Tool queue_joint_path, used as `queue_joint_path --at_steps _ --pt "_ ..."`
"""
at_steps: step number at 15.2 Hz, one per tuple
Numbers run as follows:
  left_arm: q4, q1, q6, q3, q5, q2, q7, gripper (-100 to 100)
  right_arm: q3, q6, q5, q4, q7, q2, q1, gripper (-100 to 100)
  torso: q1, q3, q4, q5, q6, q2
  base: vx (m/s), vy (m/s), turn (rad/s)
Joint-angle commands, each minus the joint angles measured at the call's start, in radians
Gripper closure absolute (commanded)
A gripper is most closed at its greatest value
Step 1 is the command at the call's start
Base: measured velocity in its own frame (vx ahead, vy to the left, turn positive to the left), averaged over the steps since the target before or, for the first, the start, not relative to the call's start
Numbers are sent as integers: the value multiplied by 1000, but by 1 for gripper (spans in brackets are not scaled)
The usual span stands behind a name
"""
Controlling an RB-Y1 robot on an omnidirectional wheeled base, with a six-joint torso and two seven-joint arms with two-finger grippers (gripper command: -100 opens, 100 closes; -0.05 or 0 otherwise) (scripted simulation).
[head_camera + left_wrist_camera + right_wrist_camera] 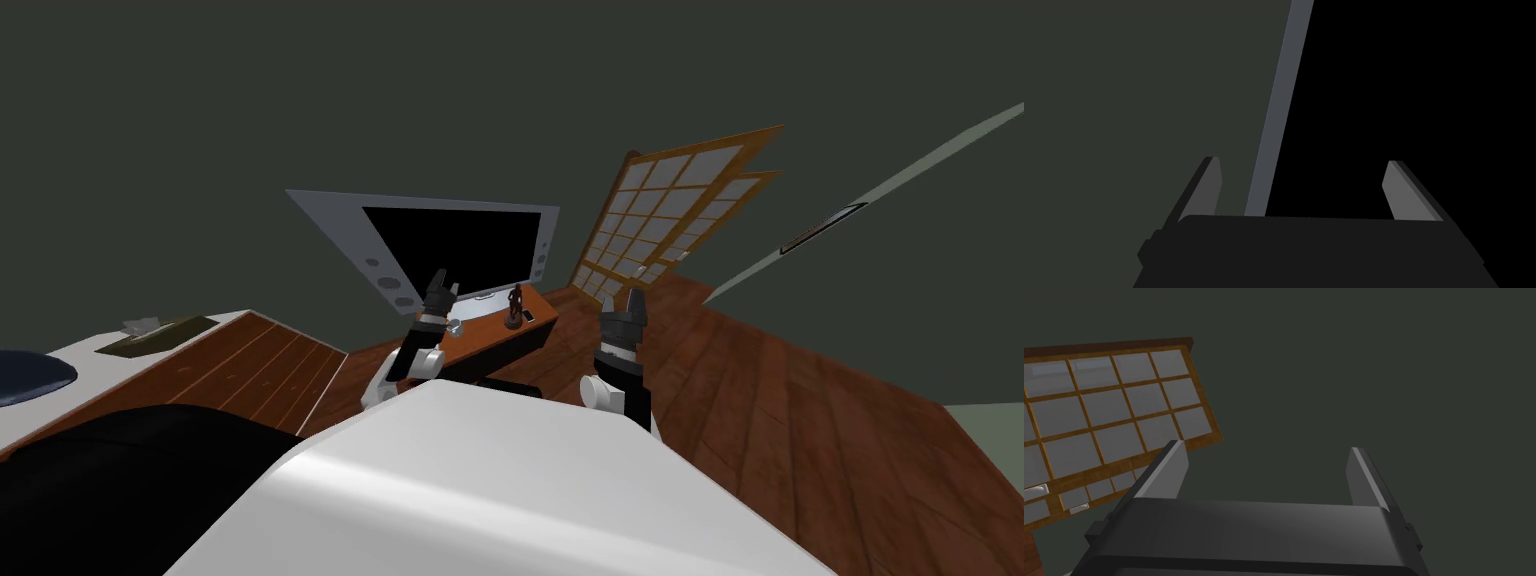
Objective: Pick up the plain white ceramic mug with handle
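Nearest you, the left gripper (441,286) is raised at the left end of the low wooden stand (495,335). In its wrist view the two fingers (1210,187) stand wide apart with nothing between them. There the left gripper (1301,161) looks above the stand top at the grey bezel (1276,110) and black screen of the television (455,245). The right gripper (627,300) hangs to the right of the stand, over the wooden floor (800,420). Its own view shows the right gripper (1266,446) likewise spread and empty. On the stand top, just beside the left wrist, you find the mug (455,325), a small pale shape whose handle is too small to make out. Farther along the stand are a dark figurine (515,303) and a small flat black item (528,316). Behind them rises the television, and beyond it the dark green wall (200,100). As to progress, the arm is near the stand, but no grasp is made and the mug rests there untouched. What is left, as judged, is to lower and aim the left gripper at the mug, close on it and lift.
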Motion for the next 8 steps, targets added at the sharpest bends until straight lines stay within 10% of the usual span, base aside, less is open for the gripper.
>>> queue_joint_path --at_steps 1,8 --pt "33 -7 22 -1 15 18 -4 -100 0 0 0 0 0 0 0 0 0 0 0 0 0 0 -20 39 -122" --pt "184 -42 155 19 114 127 -1 -100 0 0 0 0 0 0 0 0 0 0 0 0 0 0 -17 44 -153"
